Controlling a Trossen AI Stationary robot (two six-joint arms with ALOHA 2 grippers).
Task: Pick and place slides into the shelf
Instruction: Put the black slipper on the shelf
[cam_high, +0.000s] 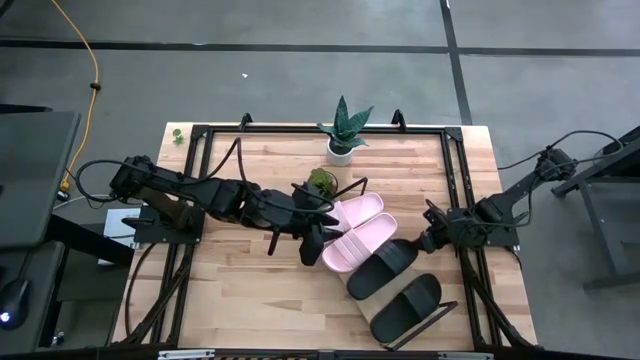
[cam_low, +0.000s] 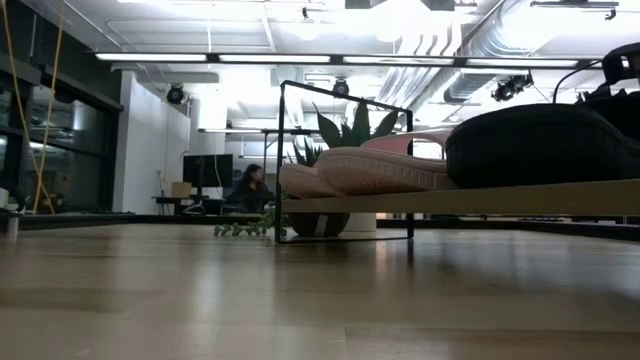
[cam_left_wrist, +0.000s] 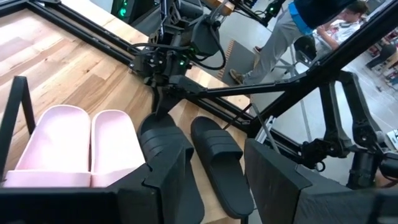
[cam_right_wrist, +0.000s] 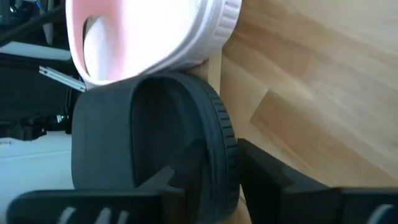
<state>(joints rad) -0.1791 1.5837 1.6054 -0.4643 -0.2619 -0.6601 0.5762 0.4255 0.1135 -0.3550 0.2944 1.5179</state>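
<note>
Wooden tabletop (cam_high: 250, 290) carries the shelf (cam_high: 440, 318), where four slides are lined up side by side: two pink slides (cam_high: 352, 228) beside the left gripper (cam_high: 312, 240), whose fingers are spread and empty. One black slide (cam_high: 383, 268) is straddled at its end by the right gripper (cam_high: 432, 240) (grip uncertain); the other black slide (cam_high: 406, 308) lies just beyond.

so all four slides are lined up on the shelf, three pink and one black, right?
Not quite. The count by colour is off: the high view shows two pink slides and two black slides lined up on the shelf, four in all.
</note>
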